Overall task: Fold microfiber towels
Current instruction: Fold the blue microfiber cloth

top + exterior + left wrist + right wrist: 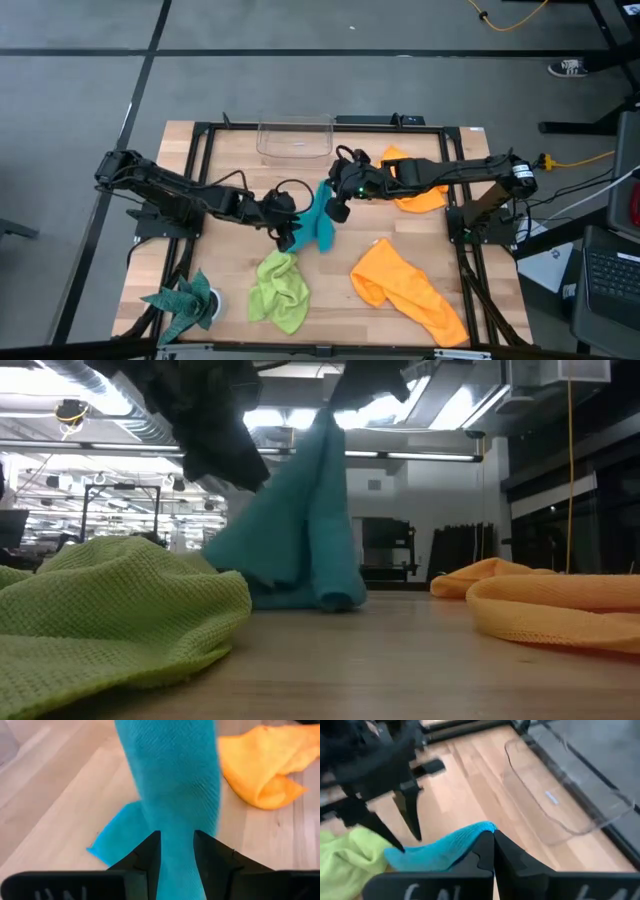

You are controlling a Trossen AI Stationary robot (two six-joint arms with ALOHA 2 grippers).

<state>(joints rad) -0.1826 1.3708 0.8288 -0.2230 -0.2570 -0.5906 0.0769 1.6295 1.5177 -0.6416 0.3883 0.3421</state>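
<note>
No readable writing anywhere. Turquoise towel lifted mid-desk, lower end trailing on the desk, pinched, fingers pressed together, by right end effector; left end effector part open beside it. Lime towel and orange towel near front edge; second orange towel toward right edge.

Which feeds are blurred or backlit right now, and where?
Low view: the turquoise-blue plush towel hangs backlit by ceiling lights, grippers dark overhead. Right wrist view: the left arm is motion-smeared. Left wrist view: the bright orange plush towel is soft.
</note>
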